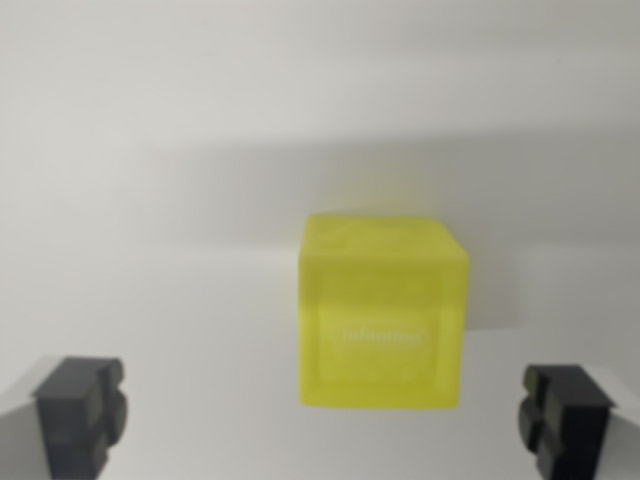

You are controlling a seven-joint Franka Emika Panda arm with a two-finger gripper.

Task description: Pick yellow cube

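**Yellow cube framed between spread fingers, not yet gripped**

The yellow cube is seen resting on a plain white surface, a little to the wrist view's right of centre and well apart from anything else. The gripper is held wide open — one dark finger pad sits at the lower left of the view, the other at the lower right, and neither touches the cube. The cube lies nearer the right-hand pad, so a small sideways correction is judged to be needed before closing.

The block is judged to be rigid, light and not fragile, probably moulded plastic or resin — the picture is soft, so this is a guess. Its faces look smooth and may be slightly slippery. Hold is best taken on the two flat, opposite side faces, near mid-height, with the pads square to them. Faint white lettering on the front face cannot be read.
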